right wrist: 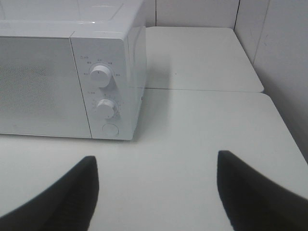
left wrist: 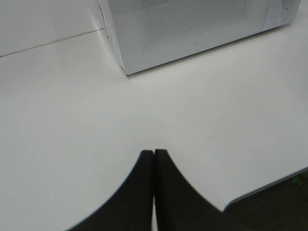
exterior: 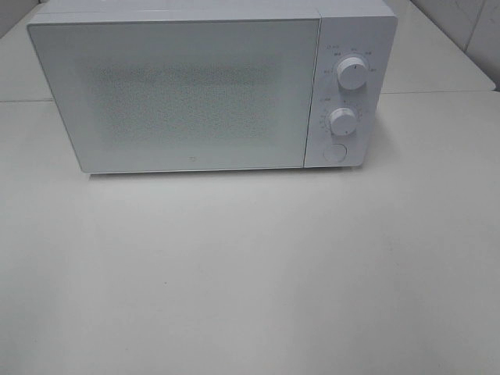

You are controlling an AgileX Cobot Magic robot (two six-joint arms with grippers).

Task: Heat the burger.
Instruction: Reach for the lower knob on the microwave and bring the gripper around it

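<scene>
Left fingers (left wrist: 137, 197) together, right fingers (right wrist: 72, 195) apart.

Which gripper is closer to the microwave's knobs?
Right. The right gripper sits out front near the knobs; the left gripper is off the opposite corner of the microwave.

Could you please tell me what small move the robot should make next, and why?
Probably ease the open right gripper toward the control panel of the microwave: its door is shut, no burger shows, and the knobs and round button lie just ahead of that gripper.
</scene>
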